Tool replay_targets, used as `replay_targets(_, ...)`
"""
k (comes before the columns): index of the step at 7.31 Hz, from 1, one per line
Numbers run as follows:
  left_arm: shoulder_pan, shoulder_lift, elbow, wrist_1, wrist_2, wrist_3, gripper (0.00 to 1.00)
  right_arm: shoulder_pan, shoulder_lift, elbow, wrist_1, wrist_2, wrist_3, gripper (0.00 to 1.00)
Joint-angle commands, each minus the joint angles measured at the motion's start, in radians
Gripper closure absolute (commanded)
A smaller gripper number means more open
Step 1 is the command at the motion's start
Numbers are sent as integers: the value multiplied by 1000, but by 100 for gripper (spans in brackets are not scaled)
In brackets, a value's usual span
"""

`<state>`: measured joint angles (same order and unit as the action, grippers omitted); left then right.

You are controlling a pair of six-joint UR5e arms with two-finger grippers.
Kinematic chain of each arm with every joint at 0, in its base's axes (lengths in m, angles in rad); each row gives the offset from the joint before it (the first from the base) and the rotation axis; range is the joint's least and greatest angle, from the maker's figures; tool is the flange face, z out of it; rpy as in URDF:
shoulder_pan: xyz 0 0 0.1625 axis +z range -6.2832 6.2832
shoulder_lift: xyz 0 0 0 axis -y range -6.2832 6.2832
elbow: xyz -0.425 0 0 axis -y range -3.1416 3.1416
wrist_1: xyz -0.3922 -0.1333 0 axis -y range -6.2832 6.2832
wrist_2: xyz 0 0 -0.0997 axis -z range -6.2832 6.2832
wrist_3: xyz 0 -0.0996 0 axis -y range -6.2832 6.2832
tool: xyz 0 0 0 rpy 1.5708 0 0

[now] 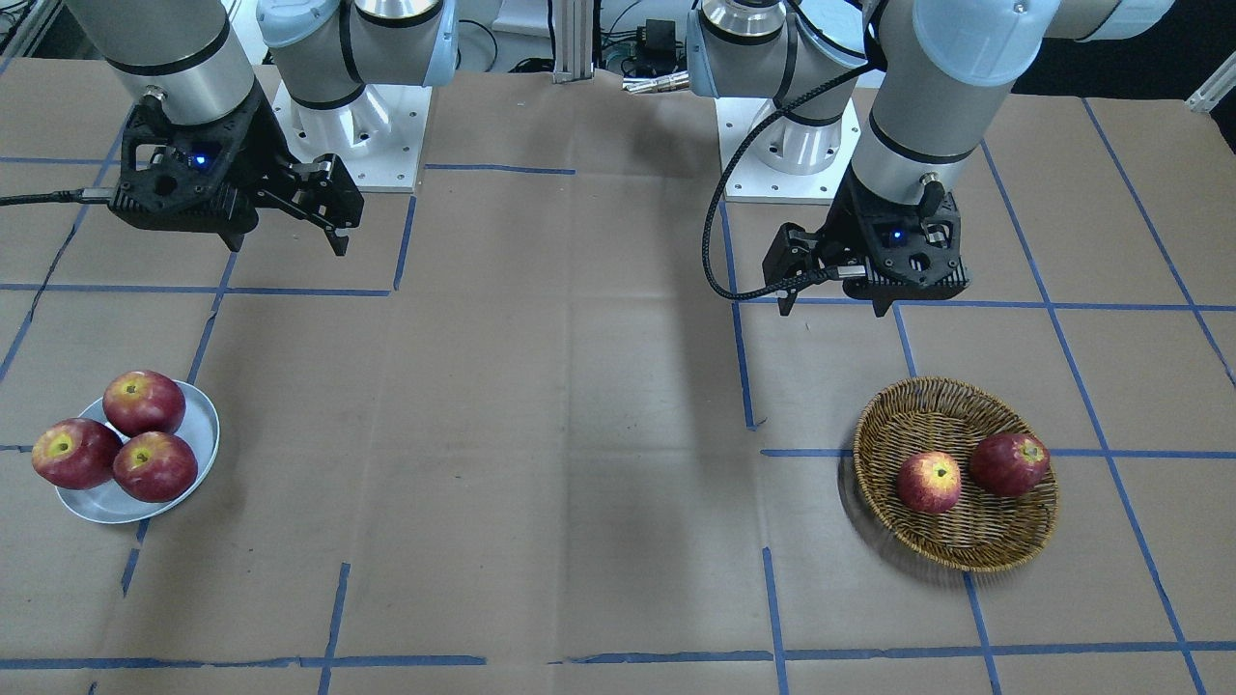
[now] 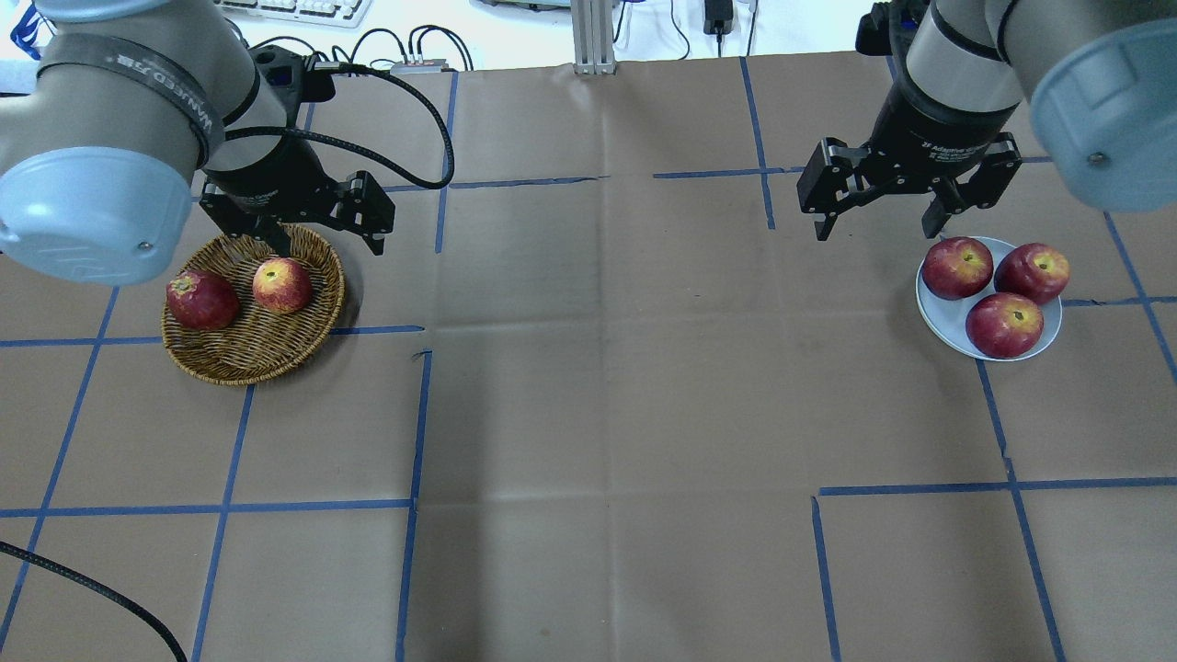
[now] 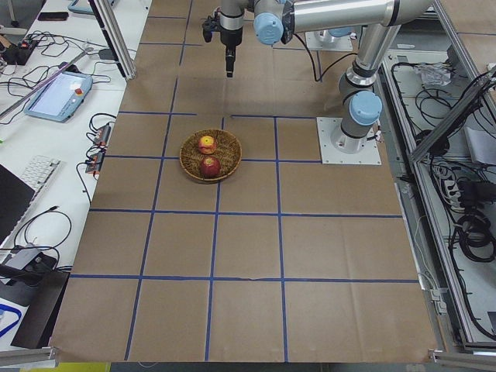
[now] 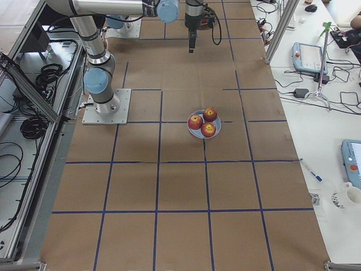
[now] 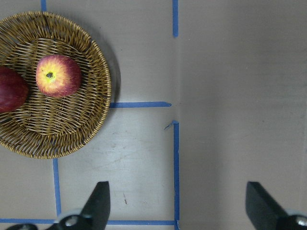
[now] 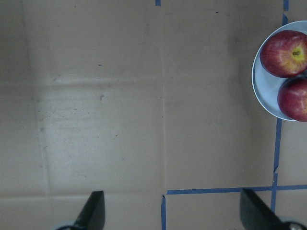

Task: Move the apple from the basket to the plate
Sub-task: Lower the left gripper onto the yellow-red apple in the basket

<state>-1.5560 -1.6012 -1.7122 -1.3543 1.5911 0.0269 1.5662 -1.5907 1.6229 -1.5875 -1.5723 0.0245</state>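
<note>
Over on the left of the worktop point(image 2: 607, 368) sits the basket point(image 2: 253, 354). The apple point(image 2: 282, 285) lies in its right half, yellow stem patch up, with a darker red apple point(image 2: 202, 300) beside it. The left hand point(image 2: 329, 241) hangs in the air a bit right of the basket, fingers spread wide, holding nothing. Way over right, the right hand point(image 2: 874, 228) is spread wide and empty too, up left of the plate point(image 2: 938, 308), which carries three dark red apples point(image 2: 1004, 324) bunched together.
</note>
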Motion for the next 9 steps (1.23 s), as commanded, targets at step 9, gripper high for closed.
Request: replay_targets(9, 329, -319, -142, 542, -89, 396, 4, 0, 0, -1, 0, 0, 2, 0)
